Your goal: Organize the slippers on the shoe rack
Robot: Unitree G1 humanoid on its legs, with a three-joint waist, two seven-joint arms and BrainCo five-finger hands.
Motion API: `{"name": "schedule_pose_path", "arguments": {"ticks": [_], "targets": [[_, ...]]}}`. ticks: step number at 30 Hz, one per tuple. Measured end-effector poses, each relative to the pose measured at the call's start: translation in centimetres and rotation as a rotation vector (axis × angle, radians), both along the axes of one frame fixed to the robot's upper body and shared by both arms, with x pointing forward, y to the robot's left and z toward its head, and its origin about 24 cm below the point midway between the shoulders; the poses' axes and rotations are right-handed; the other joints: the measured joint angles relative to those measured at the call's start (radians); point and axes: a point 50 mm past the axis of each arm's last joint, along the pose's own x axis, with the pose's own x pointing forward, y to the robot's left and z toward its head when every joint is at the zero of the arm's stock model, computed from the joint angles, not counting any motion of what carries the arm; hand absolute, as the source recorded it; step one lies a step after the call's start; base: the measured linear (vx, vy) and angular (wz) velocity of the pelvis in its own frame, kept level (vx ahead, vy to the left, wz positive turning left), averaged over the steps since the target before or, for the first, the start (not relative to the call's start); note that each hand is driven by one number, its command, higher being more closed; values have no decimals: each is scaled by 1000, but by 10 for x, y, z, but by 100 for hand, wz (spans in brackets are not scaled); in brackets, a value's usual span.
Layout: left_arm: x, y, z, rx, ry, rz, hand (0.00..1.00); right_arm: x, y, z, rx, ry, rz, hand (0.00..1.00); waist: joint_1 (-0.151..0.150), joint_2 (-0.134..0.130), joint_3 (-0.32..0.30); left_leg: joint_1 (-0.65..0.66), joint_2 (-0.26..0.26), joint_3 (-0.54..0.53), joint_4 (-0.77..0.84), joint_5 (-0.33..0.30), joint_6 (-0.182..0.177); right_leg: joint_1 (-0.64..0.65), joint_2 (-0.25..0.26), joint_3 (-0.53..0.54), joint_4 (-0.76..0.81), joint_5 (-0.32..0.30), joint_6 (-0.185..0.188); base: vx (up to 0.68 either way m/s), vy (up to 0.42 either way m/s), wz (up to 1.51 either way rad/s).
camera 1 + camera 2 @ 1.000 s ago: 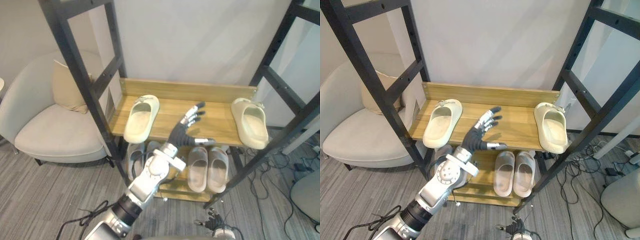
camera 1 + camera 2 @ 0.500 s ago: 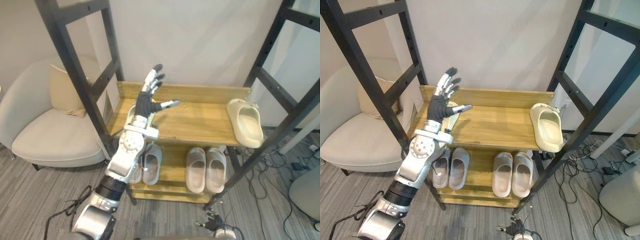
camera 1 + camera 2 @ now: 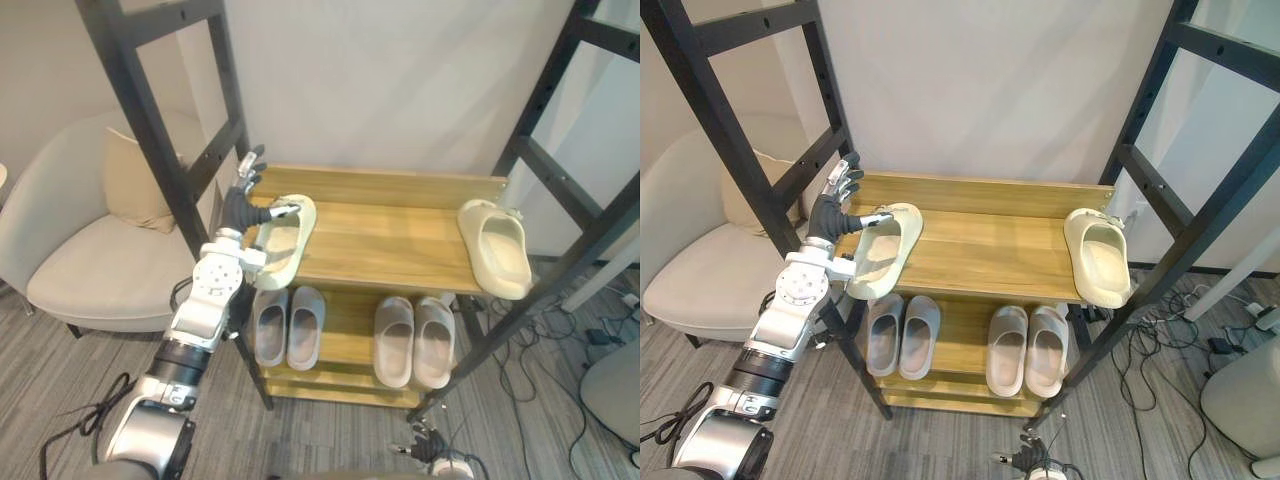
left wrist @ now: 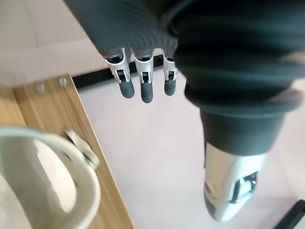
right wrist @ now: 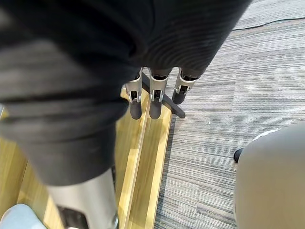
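The left hand [image 3: 243, 203] is wide open at the left end of the shoe rack's upper shelf [image 3: 390, 238]. Its fingers [image 3: 250, 166] are straight and fanned upward beside the black upright, and its thumb [image 3: 284, 209] sticks out sideways over the far end of a cream slipper [image 3: 283, 243]. The thumb seems to rest on the slipper's rim, though real contact is hard to judge from here. Nothing is curled round the slipper. The left wrist view also shows straight fingers with the slipper lying below them on the wood.

That slipper lies lengthwise at the shelf's left end, with its near end at the front edge. A second cream slipper [image 3: 495, 246] lies at the right end of the same shelf, well apart from the first, and its near end pokes past the front edge.

On the lower shelf [image 3: 345, 345] a grey pair [image 3: 288, 327] sits to the left and a beige pair [image 3: 414, 340] to the right.

The right hand [image 5: 153, 101] hangs with relaxed, straight fingers above the carpet by the rack's base, holding nothing.
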Motion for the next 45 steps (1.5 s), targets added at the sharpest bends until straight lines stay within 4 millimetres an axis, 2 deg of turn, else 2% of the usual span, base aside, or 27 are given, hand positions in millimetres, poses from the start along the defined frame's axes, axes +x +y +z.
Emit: {"name": "schedule_pose_path", "arguments": {"ticks": [6, 16, 28, 31, 32, 34, 45], "targets": [[3, 10, -8, 77, 38, 66, 0, -1, 0, 0, 6, 3, 3, 0, -1, 0, 2, 1, 1, 4, 0, -1, -1, 2, 0, -1, -1, 0, 0, 0, 0, 1], [6, 16, -20, 180, 100, 104, 0, -1, 1, 3, 9, -20, -1, 0, -3, 8, 7, 0, 3, 21, 0, -7, -3, 1, 1, 7, -12, 0, 0, 0, 1, -2], [11, 17, -20, 239, 121, 126, 0, -2, 4, 5, 22, -35, -19, 0, -3, 12, 11, -7, 18, 51, 0, -15, -14, -15, 14, 24, -13, 1, -2, 8, -2, -5], [18, 18, -16, 281, 128, 146, 0, -3, 3, 8, 19, -51, -22, 0, -2, 15, 12, -9, 23, 70, 0, -16, -15, -30, 18, 39, -10, 2, -4, -28, 2, -15], [19, 18, -15, 283, 127, 148, 100, -3, 3, 8, 18, -54, -23, 0, -2, 17, 13, -9, 24, 75, 0, -16, -15, -33, 18, 42, -8, 2, -4, -25, 10, -20], [24, 17, -10, 309, 121, 154, 100, -1, 2, 11, 22, -74, -34, 0, -8, 24, 19, -12, 23, 88, 0, -16, -15, -44, 17, 49, -5, 4, -5, -15, 14, -18], [29, 14, 3, 331, 85, 152, 100, -2, 2, 12, 34, -80, -52, 0, -22, 23, 20, -11, 24, 108, 1, -22, -20, -44, 19, 56, -14, 6, -6, 7, 5, -3]]}}
